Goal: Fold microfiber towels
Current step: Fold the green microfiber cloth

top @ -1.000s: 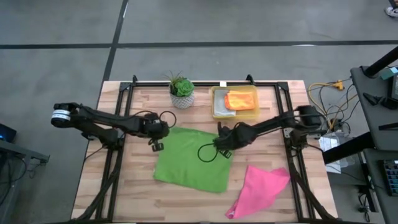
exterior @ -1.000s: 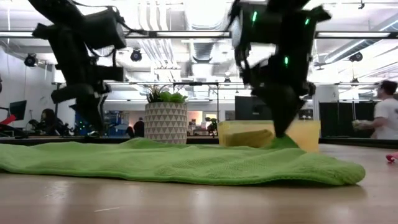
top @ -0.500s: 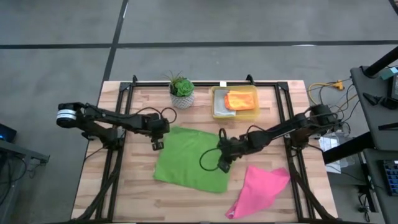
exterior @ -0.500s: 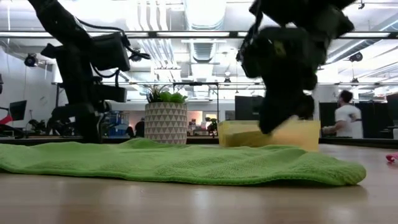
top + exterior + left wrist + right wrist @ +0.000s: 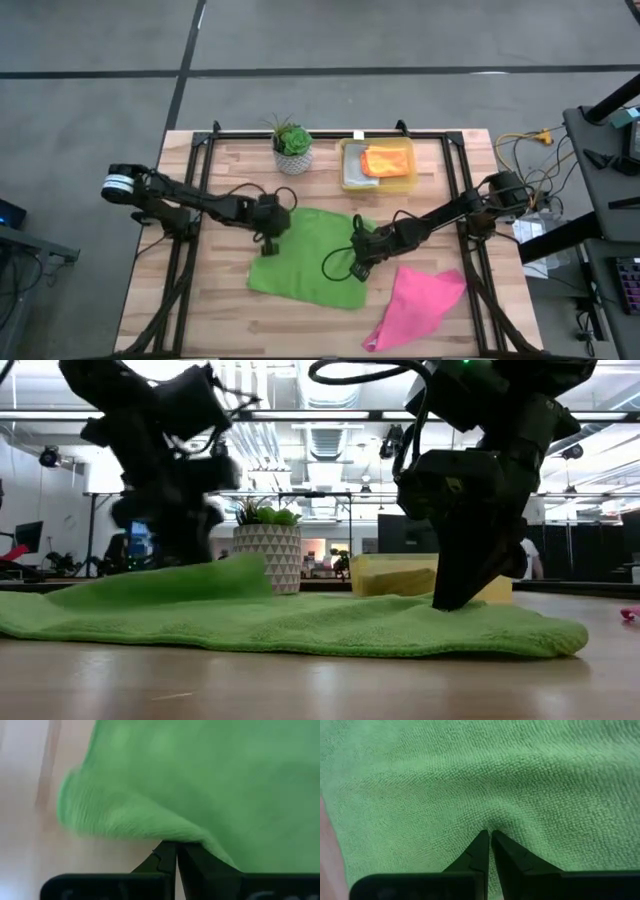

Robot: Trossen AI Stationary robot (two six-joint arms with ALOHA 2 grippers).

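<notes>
The bright green towel [image 5: 312, 258] lies spread in the middle of the table, its far left part raised in a hump [image 5: 215, 575]. My left gripper [image 5: 270, 240] is shut at that left edge. My right gripper [image 5: 360, 270] is shut, its tips down on the towel's right part [image 5: 487, 837]. The hot pink towel [image 5: 420, 305] lies crumpled at the near right. The orange towel [image 5: 383, 160] lies in the yellow bin [image 5: 352, 178] at the far edge. My left gripper pushes against the green towel's left edge [image 5: 172, 836] with its two shut fingers, slanting down from the table's left. The cloth bunches into a rounded roll just ahead of the tips and stands up off the table there; the rest lies flat. My right gripper has its shut fingertips on the towel's top face near the right edge [image 5: 492, 826], slanting down from the table's right. A small pucker of cloth gathers at the tips. The towel lies flat on the table around it.
A potted plant [image 5: 292, 148] stands at the far edge, left of the yellow bin. A black frame [image 5: 200, 150] runs along the table's sides. Bare wood shows at the near left [image 5: 190, 310]. People move in the room beyond the table.
My left gripper has gone toward the table's right and down, taking the green towel's far left edge with it, so that part now stands up in a hump. My right gripper has tipped downward, gone toward the near edge and come down onto the towel's right part.
</notes>
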